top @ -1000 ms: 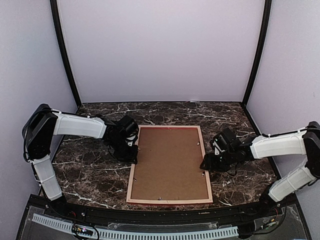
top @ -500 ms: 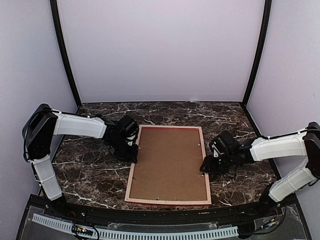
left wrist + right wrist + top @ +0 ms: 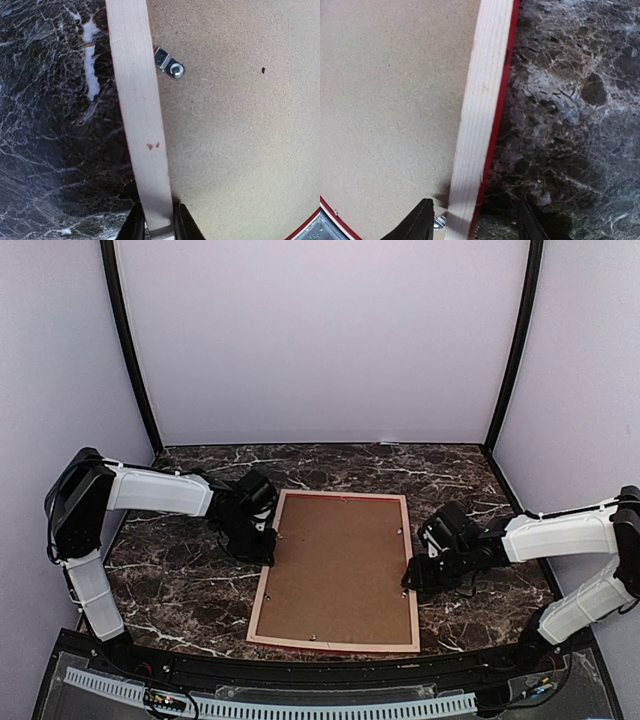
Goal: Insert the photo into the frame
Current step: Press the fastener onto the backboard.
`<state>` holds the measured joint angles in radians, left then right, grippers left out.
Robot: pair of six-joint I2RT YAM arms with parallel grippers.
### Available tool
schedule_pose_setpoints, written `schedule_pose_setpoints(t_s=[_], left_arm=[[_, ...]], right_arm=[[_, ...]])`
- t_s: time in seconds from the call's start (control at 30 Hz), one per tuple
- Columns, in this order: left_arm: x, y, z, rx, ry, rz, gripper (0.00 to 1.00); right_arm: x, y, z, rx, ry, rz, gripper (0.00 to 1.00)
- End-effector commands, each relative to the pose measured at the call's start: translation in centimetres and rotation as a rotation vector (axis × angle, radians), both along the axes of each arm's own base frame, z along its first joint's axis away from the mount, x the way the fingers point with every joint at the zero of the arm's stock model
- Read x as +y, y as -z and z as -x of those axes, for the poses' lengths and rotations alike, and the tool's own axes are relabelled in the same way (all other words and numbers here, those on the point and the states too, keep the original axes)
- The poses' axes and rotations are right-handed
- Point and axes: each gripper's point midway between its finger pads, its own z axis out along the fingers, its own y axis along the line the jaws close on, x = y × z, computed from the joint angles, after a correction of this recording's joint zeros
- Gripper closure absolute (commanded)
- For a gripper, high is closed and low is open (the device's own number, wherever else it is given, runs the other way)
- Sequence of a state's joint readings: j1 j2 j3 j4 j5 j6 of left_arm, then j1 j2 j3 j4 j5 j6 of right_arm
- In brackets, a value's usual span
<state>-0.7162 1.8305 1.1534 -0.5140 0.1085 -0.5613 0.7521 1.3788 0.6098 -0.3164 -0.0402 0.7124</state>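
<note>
dark marble desk point(image 3: 180, 580). frame point(image 3: 261, 600) face down at desk centre, brown backing board point(image 3: 340, 565) inside rails. left end effector point(image 3: 159, 225) clenched on frame left rail. right end effector point(image 3: 475, 220) released, fingers straddling right rail with gaps. metal clip point(image 3: 170, 65) at board edge.

Obscured and cropped items, three views.
The frame point(image 3: 330, 644) has its front hidden against the worktop point(image 3: 180, 580), and the backing board point(image 3: 338, 570) covers whatever sits inside. In the left wrist view, only the tips of the left claw point(image 3: 159, 227) show, cut by the lower edge. The rail runs out at top and bottom. The right claw point(image 3: 475, 220) is likewise cropped, one finger point(image 3: 422, 222) half hiding a small metal fastener point(image 3: 439, 221). From above, both claws' fingertips are too dark to resolve.
</note>
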Motion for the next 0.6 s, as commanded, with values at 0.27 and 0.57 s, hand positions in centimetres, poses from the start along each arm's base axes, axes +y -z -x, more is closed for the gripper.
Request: schedule_pose_setpoints(t_s=[0.27, 0.57], left_arm=[[0.8, 1.1, 0.8, 0.018, 0.030, -0.051, 0.86], [0.9, 1.2, 0.9, 0.020, 0.029, -0.050, 0.86]], right_arm=[[-1.1, 1.7, 4.0, 0.137, 0.022, 0.029, 0.44], [-0.7, 2.3, 4.0, 0.146, 0.026, 0.057, 0.48]])
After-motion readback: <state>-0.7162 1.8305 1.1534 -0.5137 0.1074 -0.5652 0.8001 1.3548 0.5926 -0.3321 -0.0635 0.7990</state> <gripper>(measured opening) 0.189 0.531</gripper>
